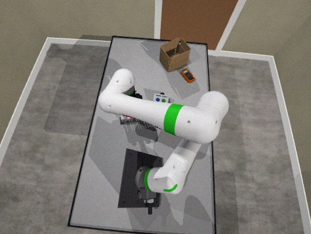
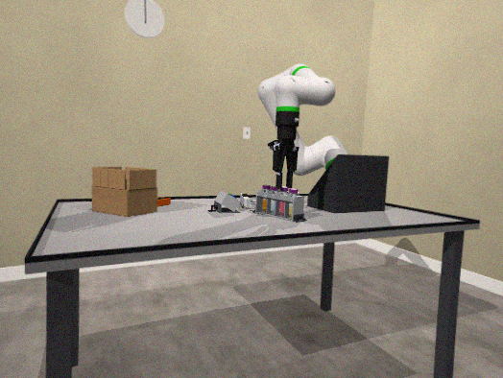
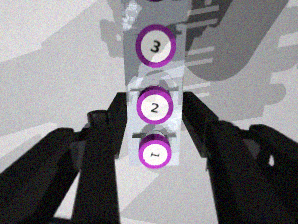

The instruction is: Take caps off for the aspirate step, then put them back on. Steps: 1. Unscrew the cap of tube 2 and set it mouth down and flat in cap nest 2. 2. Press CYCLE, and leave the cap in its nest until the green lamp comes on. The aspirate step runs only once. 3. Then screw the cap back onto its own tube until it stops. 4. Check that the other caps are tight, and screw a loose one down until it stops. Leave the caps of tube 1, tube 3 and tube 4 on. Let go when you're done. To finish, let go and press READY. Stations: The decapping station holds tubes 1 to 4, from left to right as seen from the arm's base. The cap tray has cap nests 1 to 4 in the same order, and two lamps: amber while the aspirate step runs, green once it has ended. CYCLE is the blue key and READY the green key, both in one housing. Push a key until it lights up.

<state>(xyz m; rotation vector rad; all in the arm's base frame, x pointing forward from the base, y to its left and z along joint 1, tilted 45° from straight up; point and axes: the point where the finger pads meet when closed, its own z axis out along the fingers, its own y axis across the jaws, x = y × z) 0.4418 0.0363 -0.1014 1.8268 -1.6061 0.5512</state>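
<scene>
Black two-finger gripper straddles the purple-rimmed white cap marked 2, jaws parted, gripping nothing. Cap sits on its tube in the grey tube rack. Looks like step 1: close on cap, unscrew.

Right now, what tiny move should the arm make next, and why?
Probably close the gripper on cap 2 to get a grip for twisting. The cap sits on its tube between the two fingers, with a visible gap on each side, so nothing is held. Caps 1 and 3 lie outside the fingers, so closing should touch only cap 2.
</scene>
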